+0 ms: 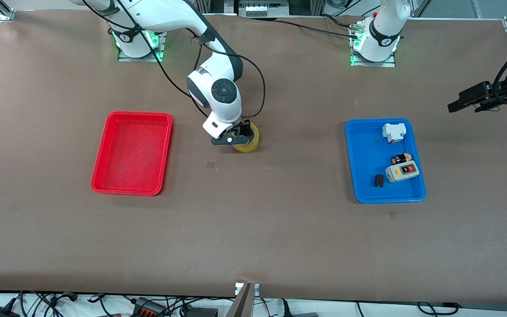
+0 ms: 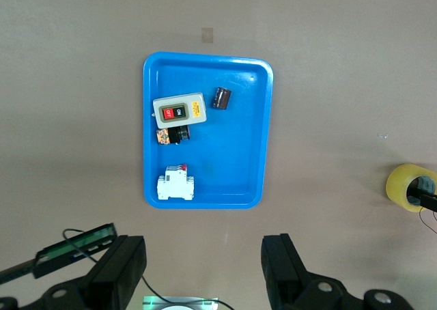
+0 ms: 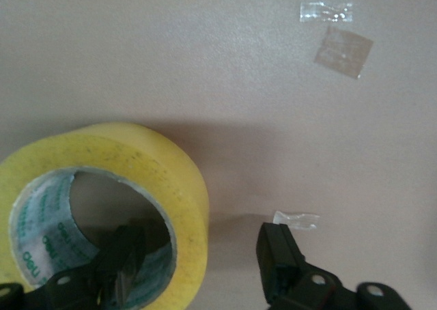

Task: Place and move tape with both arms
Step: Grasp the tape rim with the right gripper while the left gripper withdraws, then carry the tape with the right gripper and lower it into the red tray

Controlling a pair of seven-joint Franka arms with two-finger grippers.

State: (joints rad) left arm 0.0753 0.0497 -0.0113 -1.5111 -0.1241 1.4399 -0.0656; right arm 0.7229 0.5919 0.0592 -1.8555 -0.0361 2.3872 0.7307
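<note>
Pick-up step: right pincer (image 1: pixel 241 134) open astride the wall of the translucent yellow packing-tape roll (image 1: pixel 248 140), on the table; closing next. Left pincer (image 2: pixel 205 272) open, waiting.

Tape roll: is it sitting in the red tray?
No, the tape lies on the bare table between the red tray and blue tray.

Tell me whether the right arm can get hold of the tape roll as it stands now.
Probably yes. The right gripper is down at the tape roll, jaws open, one finger inside the core and the other outside the wall. Nothing blocks it.
</note>
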